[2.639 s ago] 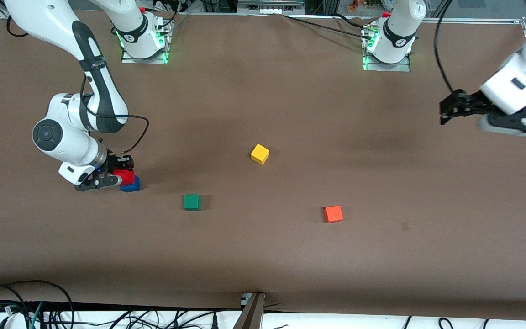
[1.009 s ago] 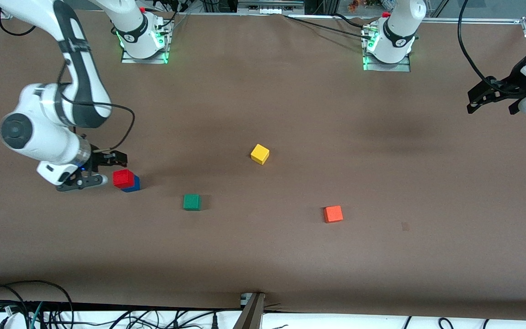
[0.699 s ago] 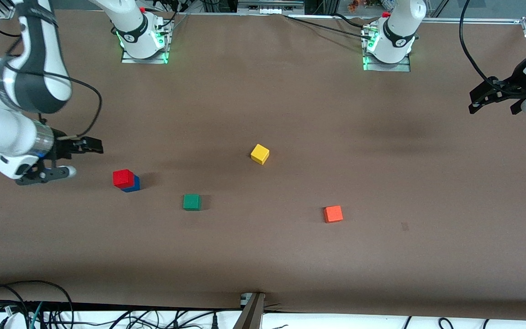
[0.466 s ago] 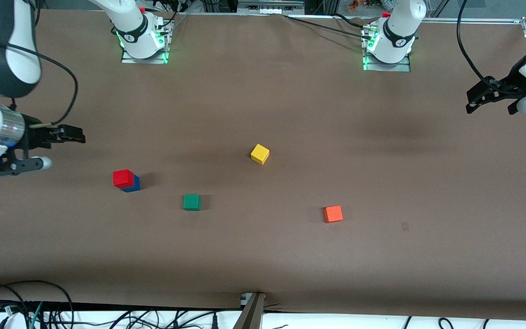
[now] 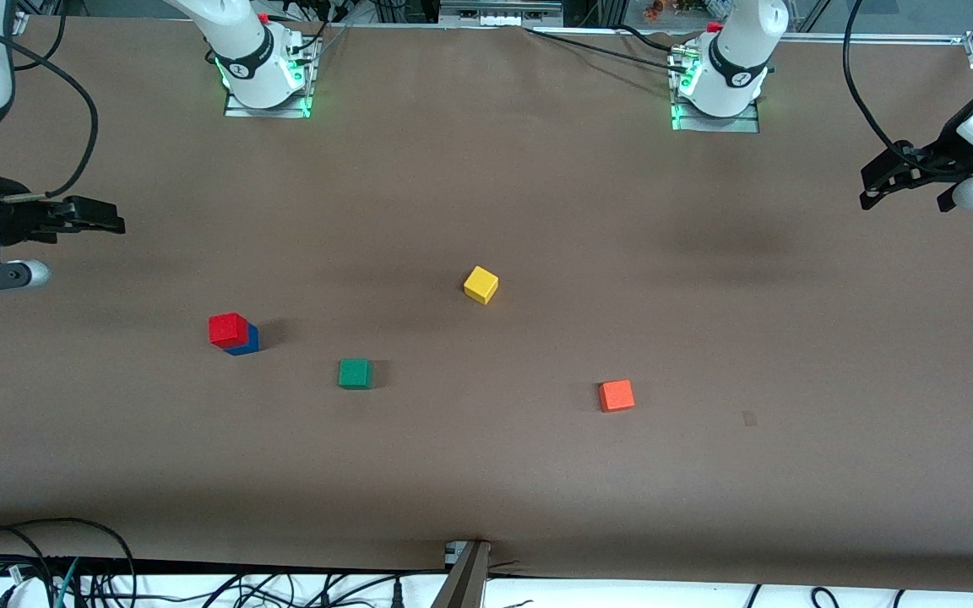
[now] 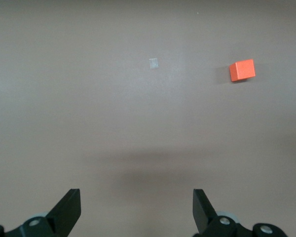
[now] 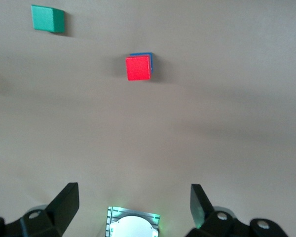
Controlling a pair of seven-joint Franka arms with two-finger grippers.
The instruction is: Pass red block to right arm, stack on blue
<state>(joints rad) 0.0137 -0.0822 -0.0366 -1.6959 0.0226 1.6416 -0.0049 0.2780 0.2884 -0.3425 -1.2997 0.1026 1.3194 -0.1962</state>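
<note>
The red block (image 5: 227,328) sits on top of the blue block (image 5: 248,342), toward the right arm's end of the table. In the right wrist view the red block (image 7: 138,67) covers the blue block (image 7: 149,55) except for a thin edge. My right gripper (image 5: 79,249) is open and empty, raised over the table edge at its own end, well clear of the stack. Its jaws (image 7: 134,195) stand wide apart. My left gripper (image 5: 905,196) is open and empty, held high over the left arm's end of the table. Its jaws (image 6: 135,200) are wide apart over bare table.
A green cube (image 5: 355,373) lies beside the stack, toward the middle. A yellow cube (image 5: 481,285) lies mid-table. An orange-red cube (image 5: 616,395) lies toward the left arm's end and shows in the left wrist view (image 6: 242,70). Cables run along the near table edge.
My right gripper let go of the red block on the blue block, opened and drew back and up toward its end of the table. The left gripper pulled back toward its own end.
</note>
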